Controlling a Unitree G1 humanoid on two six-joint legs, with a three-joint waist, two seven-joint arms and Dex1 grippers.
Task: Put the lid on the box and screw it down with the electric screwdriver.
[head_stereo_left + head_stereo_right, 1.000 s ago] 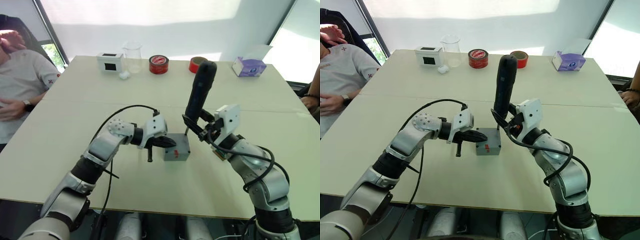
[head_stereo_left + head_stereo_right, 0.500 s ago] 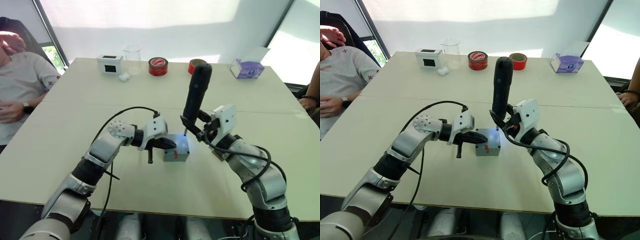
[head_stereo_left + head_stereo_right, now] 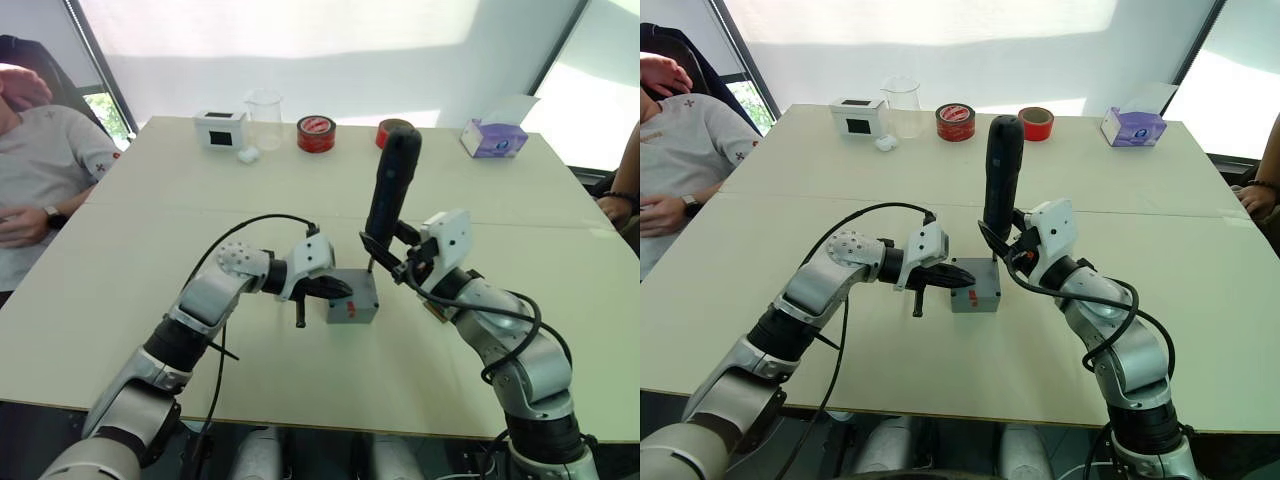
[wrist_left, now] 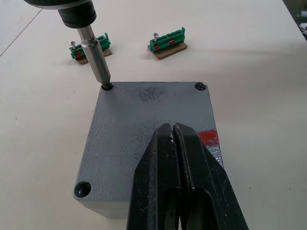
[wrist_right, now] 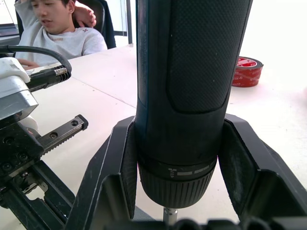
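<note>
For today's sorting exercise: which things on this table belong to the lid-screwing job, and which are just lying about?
In the job: lid on the box, electric screwdriver, left gripper, right gripper, green connectors with the screws.

Lying about: tape rolls, beaker, tissue box, white box.

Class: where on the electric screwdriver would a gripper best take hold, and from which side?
Low on the thick barrel, just above the chuck, coming side-on: the electric screwdriver stands near-upright with its bit in the lid. The right gripper already clamps there.
</note>
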